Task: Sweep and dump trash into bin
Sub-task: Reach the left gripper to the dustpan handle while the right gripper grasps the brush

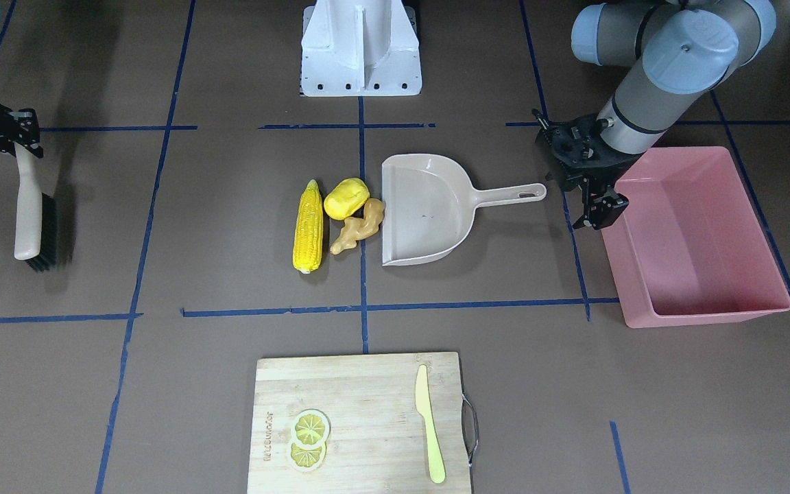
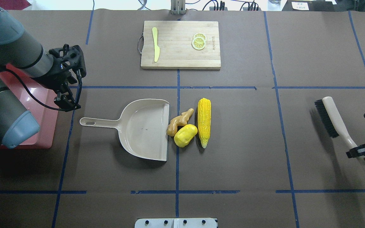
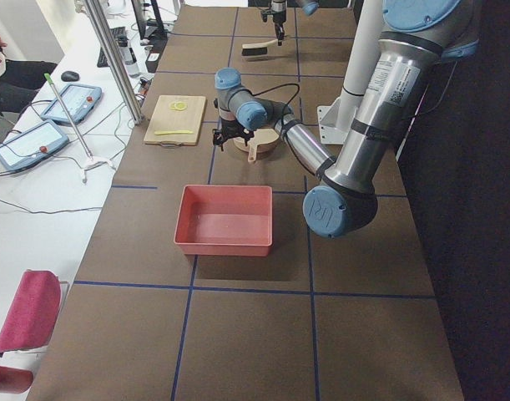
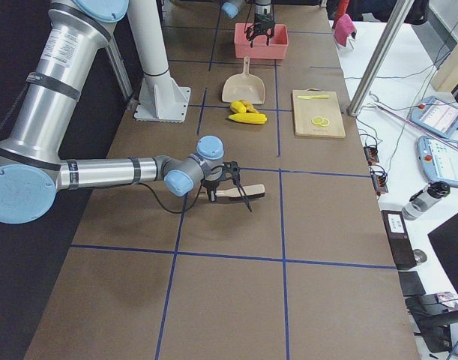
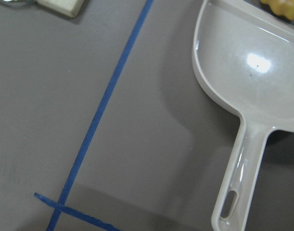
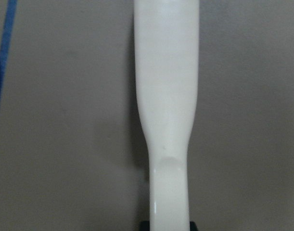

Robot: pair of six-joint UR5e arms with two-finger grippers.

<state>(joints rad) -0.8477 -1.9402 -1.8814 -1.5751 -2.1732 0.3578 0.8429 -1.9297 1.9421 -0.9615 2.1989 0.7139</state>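
Nearest the lens, a wooden cutting board (image 1: pixel 361 384) carries lemon slices (image 1: pixel 309 439) and a yellow-green knife (image 1: pixel 429 425), none of it part of the job. At mid-table the trash lies in a tight cluster at the open lip of the beige dustpan (image 1: pixel 429 206): the ginger root (image 1: pixel 359 226) touches the lip, the potato-like lump (image 1: pixel 346 197) sits against the ginger, and the corn cob (image 1: pixel 308 226) lies just beyond. The pink bin (image 1: pixel 703 309) stands empty, well apart from the pile. The left gripper (image 1: pixel 594 206) hovers between the pan's handle tip and the bin, jaws parted and holding nothing. The right gripper (image 1: pixel 21 140), far across the table, is clamped on the handle of a brush (image 1: pixel 31 219). The risks look plain: a sweep against an unheld pan would likely shove it away instead of loading it, the round cob could roll wide of the lip, and a tilted carry could spill the load short of the bin.
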